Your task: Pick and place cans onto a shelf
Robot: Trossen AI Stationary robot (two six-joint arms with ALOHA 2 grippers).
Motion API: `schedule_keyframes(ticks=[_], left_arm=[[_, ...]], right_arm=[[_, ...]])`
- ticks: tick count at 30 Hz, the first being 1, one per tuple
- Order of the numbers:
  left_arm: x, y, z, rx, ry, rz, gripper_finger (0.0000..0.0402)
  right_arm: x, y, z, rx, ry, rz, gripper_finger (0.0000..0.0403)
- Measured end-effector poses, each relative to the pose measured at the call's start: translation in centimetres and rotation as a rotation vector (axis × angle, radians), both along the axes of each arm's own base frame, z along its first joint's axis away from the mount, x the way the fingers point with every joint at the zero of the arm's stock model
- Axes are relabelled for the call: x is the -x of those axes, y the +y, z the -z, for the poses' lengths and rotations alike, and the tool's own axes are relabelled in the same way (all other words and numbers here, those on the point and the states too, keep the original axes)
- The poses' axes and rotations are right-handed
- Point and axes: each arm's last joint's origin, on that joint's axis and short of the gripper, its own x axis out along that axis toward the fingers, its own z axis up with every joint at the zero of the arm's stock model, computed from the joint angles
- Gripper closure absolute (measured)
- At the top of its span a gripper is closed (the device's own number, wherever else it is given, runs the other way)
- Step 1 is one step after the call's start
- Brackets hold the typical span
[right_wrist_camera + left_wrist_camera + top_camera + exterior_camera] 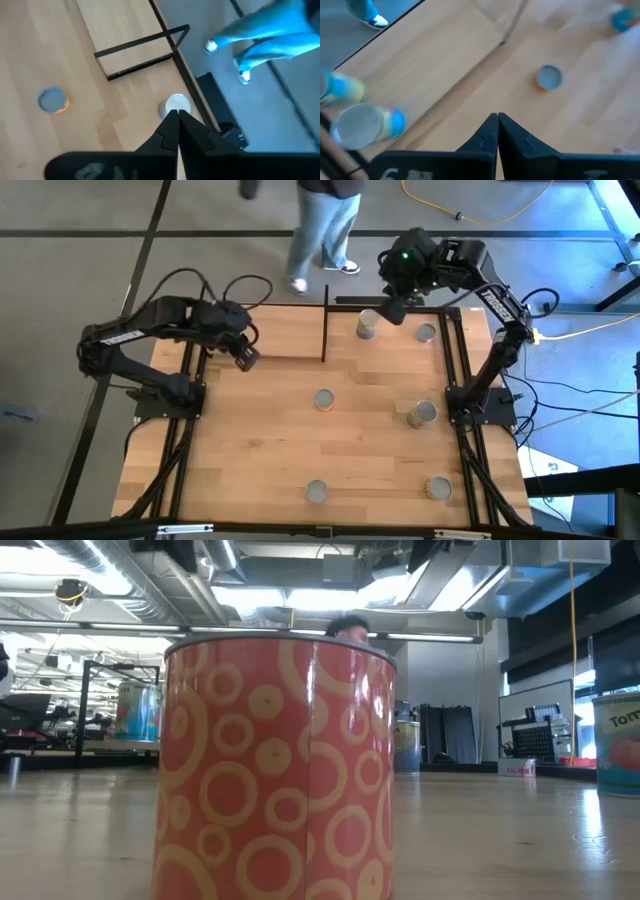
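Several small cans stand on the wooden table: two at the far right (367, 326) (425, 333), one in the middle (323, 399), one at the right (422, 414), and two near the front (316, 492) (437, 489). The shelf (290, 335), a light board with black rods, sits at the far left. My right gripper (392, 310) is shut and empty above the far-right can (175, 106). My left gripper (243, 355) is shut and empty at the shelf's left end; its fingertips (497, 120) show above bare table.
An orange-red can with ring patterns (275, 770) stands right in front of the low camera, with another can (620, 740) at the right. A person's legs (320, 230) show beyond the far edge. Black frame rods (455, 370) run along the table's right side.
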Motion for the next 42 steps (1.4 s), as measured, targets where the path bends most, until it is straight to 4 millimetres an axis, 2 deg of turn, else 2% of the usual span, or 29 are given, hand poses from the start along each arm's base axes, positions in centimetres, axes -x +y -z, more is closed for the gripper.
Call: schedule_keyframes(ticks=[6,10,16,22,35,39,42], left_arm=[[0.3,-1.9,-1.9,-0.011,-0.069,0.102,0.0401],[0.3,-2.7,-2.1,0.001,-0.083,0.126,0.0401],[0.5,-3.6,-2.2,0.019,-0.097,0.153,0.0401],[0.6,-4.0,-2.3,0.032,-0.104,0.161,0.0401],[2.2,-5.0,-2.8,0.056,-0.133,0.216,0.0401],[2.8,-5.0,-3.0,0.066,-0.145,0.201,0.0402],[3.2,-5.0,-3.1,0.069,-0.155,0.195,0.0402]], right_arm=[[1.0,-1.8,0.0,-0.044,-0.035,0.131,0.0388],[1.1,-2.8,0.3,-0.086,-0.052,0.174,0.0362],[0.0,-4.6,1.8,-0.204,-0.063,0.233,0.0311],[-1.4,-6.7,3.9,-0.326,-0.049,0.219,0.0300],[-5.0,-9.5,8.9,-0.249,0.182,-0.119,0.0299],[-5.3,-9.9,10.2,-0.258,0.228,-0.164,0.0299],[-5.1,-10.2,12.2,-0.306,0.295,-0.185,0.0299]])
